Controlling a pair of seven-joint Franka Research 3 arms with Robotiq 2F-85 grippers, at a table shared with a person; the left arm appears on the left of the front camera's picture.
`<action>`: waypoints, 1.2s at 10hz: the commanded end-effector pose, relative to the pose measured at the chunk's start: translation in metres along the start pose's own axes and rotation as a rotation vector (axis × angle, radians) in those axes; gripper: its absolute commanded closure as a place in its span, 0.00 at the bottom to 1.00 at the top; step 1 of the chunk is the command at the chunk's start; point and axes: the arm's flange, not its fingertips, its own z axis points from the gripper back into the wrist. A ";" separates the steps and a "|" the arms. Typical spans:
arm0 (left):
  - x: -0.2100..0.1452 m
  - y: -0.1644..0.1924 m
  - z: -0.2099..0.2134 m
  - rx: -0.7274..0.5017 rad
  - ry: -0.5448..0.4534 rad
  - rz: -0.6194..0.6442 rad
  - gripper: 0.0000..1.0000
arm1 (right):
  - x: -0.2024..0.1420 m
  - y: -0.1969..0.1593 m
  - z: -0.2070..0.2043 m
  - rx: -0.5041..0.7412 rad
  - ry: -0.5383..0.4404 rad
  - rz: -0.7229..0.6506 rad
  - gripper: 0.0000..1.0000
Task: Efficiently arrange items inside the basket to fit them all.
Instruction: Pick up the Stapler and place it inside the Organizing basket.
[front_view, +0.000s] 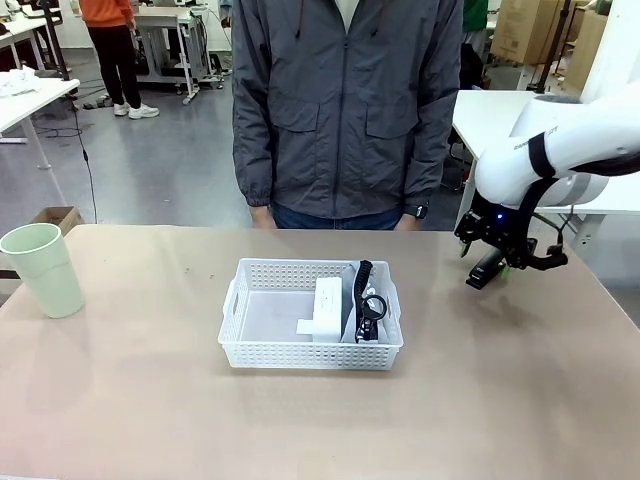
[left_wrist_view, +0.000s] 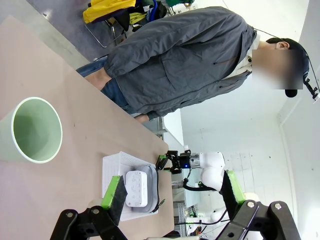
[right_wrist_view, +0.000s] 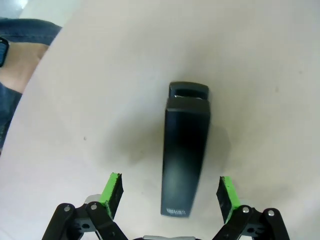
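1. Basket of white lattice-sided plastic (front_view: 232, 312) at mid-table. Holds, in its right half, a small white box (front_view: 327, 308) with a grey pouch with black strap (front_view: 366, 300) just beside it, against the right wall.
2. Flat on the beige table (front_view: 150, 400), well to the right of the basket, a long black stapler (right_wrist_view: 185, 150), lying between the fingers of the right gripper (right_wrist_view: 170, 181).
3. Right gripper low over the table, spread wide, one green pad on each side of the stapler, apparently touching neither flank.
4. Near the table's left edge, a pale green cup (front_view: 42, 268), upright, well apart from the basket.
5. Left gripper (left_wrist_view: 172, 192) raised above the table, fingers parted, nothing between them.
6. At the far edge, behind the basket, a person in a grey zip jacket (front_view: 345, 110), standing.
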 end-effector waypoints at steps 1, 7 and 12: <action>0.000 -0.001 0.000 -0.018 -0.004 -0.016 0.00 | 0.003 0.008 -0.012 0.017 -0.008 -0.028 0.00; 0.000 -0.001 0.000 -0.018 -0.004 -0.016 0.00 | 0.007 0.002 -0.018 0.009 -0.027 -0.057 0.00; 0.000 -0.001 0.000 -0.018 -0.004 -0.016 0.00 | 0.008 0.002 -0.017 -0.009 -0.032 -0.065 1.00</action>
